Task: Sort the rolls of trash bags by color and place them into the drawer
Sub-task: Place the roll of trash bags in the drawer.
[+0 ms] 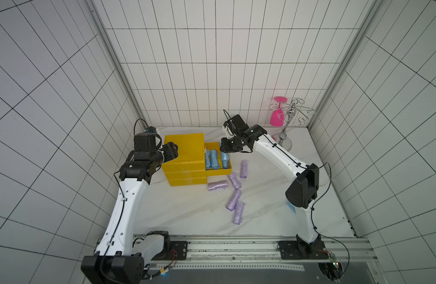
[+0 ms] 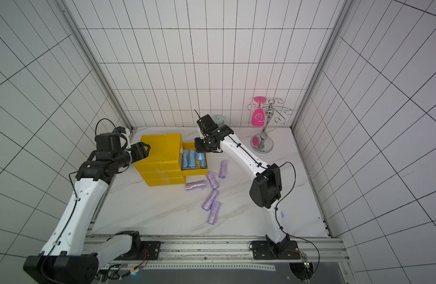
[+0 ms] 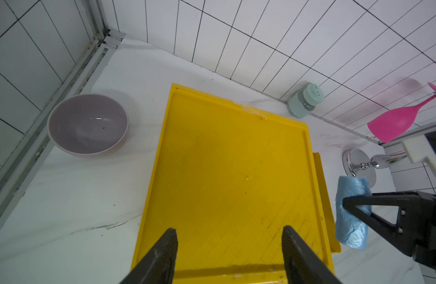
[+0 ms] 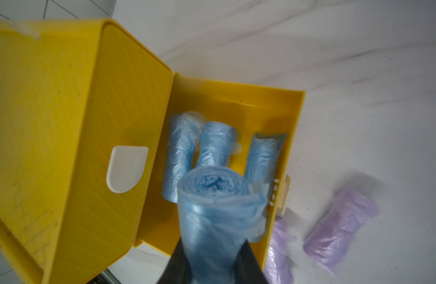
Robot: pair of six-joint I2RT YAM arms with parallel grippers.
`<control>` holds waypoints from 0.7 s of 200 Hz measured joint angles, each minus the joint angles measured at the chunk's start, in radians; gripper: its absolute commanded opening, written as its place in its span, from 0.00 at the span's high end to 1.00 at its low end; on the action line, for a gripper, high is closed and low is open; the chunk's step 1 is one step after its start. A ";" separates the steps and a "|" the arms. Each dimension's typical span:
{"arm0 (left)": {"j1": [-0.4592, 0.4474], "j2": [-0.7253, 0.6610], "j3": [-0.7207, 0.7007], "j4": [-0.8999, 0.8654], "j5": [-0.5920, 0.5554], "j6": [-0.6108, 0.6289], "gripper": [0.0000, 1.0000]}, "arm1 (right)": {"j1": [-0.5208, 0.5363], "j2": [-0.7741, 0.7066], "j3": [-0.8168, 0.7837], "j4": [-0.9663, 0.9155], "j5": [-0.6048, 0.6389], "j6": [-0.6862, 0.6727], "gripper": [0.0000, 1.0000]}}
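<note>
Top views: right pincer (image 1: 224, 148) is hanging over the open drawer (image 1: 218, 172), which is sticking out of the cabinet (image 1: 185, 147) toward the counter's (image 1: 187, 216) right edge. The left arm is plainly the nearer one. Stowed rolls (image 1: 214, 159) are lying side by side in the drawer, long axes parallel to the drawer front. Five lilac rolls (image 1: 218, 185) are lying loose on the counter, from just beside the drawer toward the front edge. Left pincer (image 1: 171, 150) is hovering over the cabinet top. From up here the pincer body is hiding the right grip.

Left wrist: the left pincer's fingers are standing apart, nothing between them. This is the only side-on look at the blue roll (image 3: 351, 214). The right pincer is clamping it across its length, and it is hanging clear just past the cabinet edge.

Right wrist: the blue roll is showing end-on, directly above the drawer and three stowed rolls. Its axis looks roughly in line with theirs. There is a free strip between the middle roll and the one by the drawer front. Likely next: lowering straight down, then releasing.
</note>
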State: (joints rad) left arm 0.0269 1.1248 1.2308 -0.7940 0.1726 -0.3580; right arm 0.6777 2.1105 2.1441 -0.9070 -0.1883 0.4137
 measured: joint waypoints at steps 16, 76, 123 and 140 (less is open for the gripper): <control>0.025 0.005 -0.006 0.009 0.008 -0.001 0.33 | 0.012 0.067 0.060 -0.034 0.003 0.000 0.79; 0.029 0.018 -0.062 0.044 0.042 -0.009 0.34 | 0.018 0.202 0.160 -0.090 0.042 0.021 0.78; 0.032 0.043 -0.088 0.087 0.072 -0.020 0.34 | 0.025 0.239 0.180 -0.095 0.027 0.051 0.78; 0.033 0.047 -0.092 0.100 0.083 -0.025 0.34 | 0.027 0.256 0.192 -0.088 -0.002 0.065 0.77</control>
State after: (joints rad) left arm 0.0597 1.1713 1.1389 -0.6937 0.2554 -0.3828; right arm 0.7052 2.3669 2.3356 -0.9947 -0.1898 0.4789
